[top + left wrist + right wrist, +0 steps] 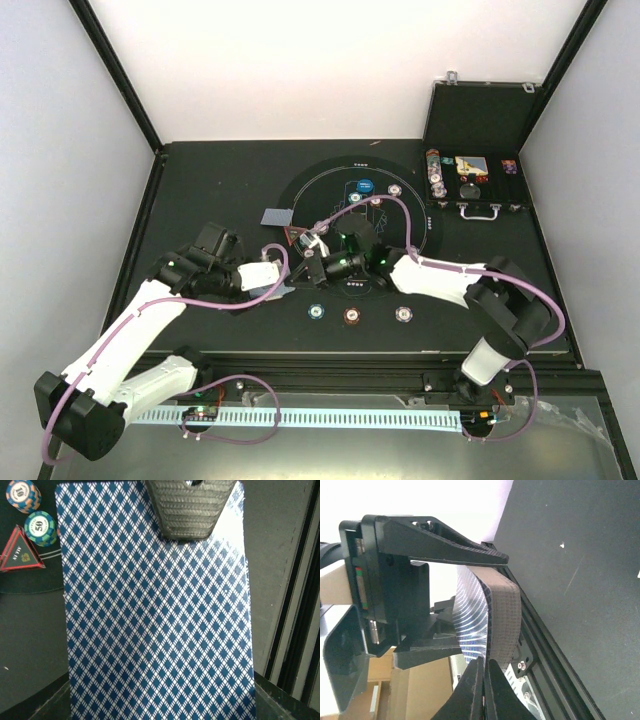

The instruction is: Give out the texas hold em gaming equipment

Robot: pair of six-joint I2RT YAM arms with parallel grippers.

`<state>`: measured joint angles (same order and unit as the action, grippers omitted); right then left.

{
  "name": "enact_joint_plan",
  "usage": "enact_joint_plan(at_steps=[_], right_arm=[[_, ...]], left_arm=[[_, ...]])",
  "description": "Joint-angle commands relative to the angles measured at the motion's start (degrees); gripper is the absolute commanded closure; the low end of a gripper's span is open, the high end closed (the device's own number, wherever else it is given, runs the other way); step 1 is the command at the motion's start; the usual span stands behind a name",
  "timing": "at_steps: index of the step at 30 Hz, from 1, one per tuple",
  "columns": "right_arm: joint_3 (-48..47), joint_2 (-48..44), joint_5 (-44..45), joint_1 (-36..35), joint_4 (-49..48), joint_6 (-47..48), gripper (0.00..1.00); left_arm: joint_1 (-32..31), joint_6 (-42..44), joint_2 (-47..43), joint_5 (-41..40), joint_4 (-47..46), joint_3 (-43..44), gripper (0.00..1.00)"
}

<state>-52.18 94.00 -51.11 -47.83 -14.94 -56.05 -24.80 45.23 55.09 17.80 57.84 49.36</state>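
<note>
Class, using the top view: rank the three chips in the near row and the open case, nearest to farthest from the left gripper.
1. Green chip, row's left end, closest to the left gripper.
2. Brown-red chip, middle of the row.
3. Whitish chip, row's right end.
4. Open case, far right corner.

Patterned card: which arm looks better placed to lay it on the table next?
Right, probably. The right tool pinches the end of the card, while the left tool, spread wide, merely flanks its sides; whether it grips is unclear.
</note>
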Motion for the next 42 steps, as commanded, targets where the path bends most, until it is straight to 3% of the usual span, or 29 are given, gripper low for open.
enact_joint_plan(at_steps=[1, 4, 12, 20, 32, 40, 42], right_arm=[[2.2, -2.5, -1.8, 3.1, -3.3, -3.2, 0.99], [3.0, -3.3, -3.8, 6.1, -4.1, -3.7, 0.99], [-4.1, -3.6, -7.1, 18.7, 13.4, 8.6, 0.99], [-24.2, 12.3, -2.4, 32.0, 28.4, 17.5, 0.99], [-66.4, 45.3, 14.6, 35.7, 45.2, 17.6, 0.99], [-74.3, 51.3, 20.0, 37.4, 47.4, 15.9, 0.98], [-74.8, 51.2, 21.3, 37.8, 48.9, 16.6, 0.92]], left_arm=[[0.3, 0.6, -0.2, -0.5, -0.3, 0.8, 0.93], [0.3, 0.5, 0.0, -0.8, -0.3, 0.8, 0.93], [0.3, 0.6, -0.1, -1.4, -0.2, 0.5, 0.93], [0.3, 0.4, 0.1, -0.9, 0.2, 0.9, 0.93], [0.3, 0.1, -0.4, -0.9, 1.4, 0.9, 0.93], [0.3, 0.1, -2.0, -1.1, 1.5, -0.3, 0.93], [0.3, 0.0, -1.9, -0.9, 1.6, -0.2, 0.93]])
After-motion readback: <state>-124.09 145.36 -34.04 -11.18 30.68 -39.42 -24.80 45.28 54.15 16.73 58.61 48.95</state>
